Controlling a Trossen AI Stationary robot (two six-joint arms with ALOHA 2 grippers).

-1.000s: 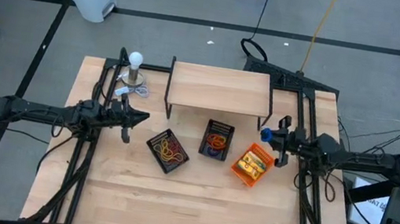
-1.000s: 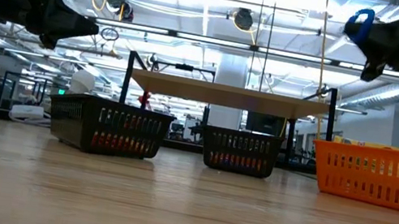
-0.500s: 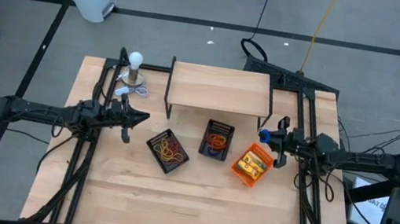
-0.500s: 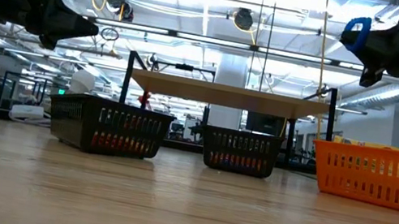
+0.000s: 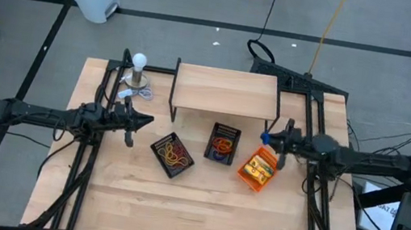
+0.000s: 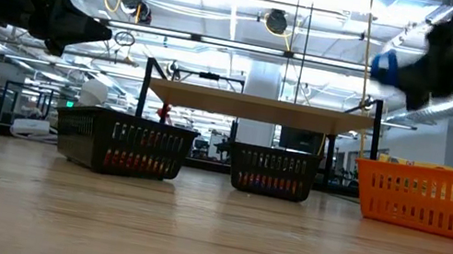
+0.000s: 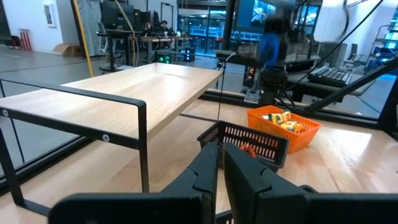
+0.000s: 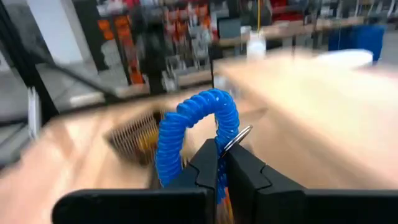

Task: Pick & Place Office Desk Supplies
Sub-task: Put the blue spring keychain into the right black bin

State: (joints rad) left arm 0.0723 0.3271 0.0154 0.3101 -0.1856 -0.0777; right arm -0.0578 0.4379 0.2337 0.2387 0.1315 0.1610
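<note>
I see the bench (image 5: pixel 199 212) carrying a low wooden shelf (image 5: pixel 225 92) toward its far edge, and in front of that three trays: two black mesh trays (image 5: pixel 172 155) of rubber-band loops (image 5: pixel 222 144) and an orange tray (image 5: pixel 258 169) of small yellow packets (image 5: pixel 261 167). My right claw (image 5: pixel 269 139) hovers high above the orange tray's far corner, clamped on a blue coiled loop (image 8: pixel 189 127); it looks like a springy key coil, though blur hides detail. I judge it light, soft and stretchy, so pinching one coil should hold. My left claw (image 5: pixel 132 122) waits near the left edge, fingers together, holding nothing.
</note>
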